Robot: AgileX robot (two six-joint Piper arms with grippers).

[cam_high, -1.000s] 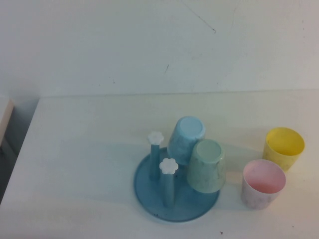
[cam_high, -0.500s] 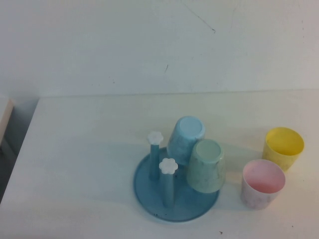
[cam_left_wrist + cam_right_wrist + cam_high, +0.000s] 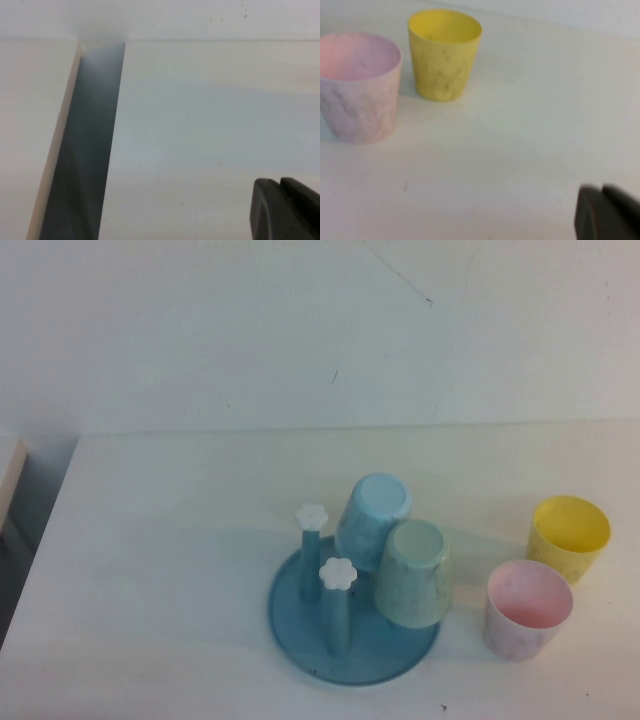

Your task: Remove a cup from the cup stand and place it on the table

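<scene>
From the high view I judge the job done: the yellow cup (image 3: 570,535) stands upright on the desk (image 3: 160,570), well right of the cup stand (image 3: 352,625) and just behind the pink cup (image 3: 528,609), nothing having shifted over the last second. My left wrist view shows only bare desk beside the left gripper (image 3: 289,209), whose fingers look closed. My right wrist view shows both cups standing ahead of the right gripper (image 3: 606,215), fingers also looking closed and holding nothing.

- The left end effector (image 3: 286,210) is showing as a dark grey, matte, blocky piece with rounded edges and a thin seam.
- The right end effector (image 3: 606,212) is showing similarly, dark and blurred.
</scene>
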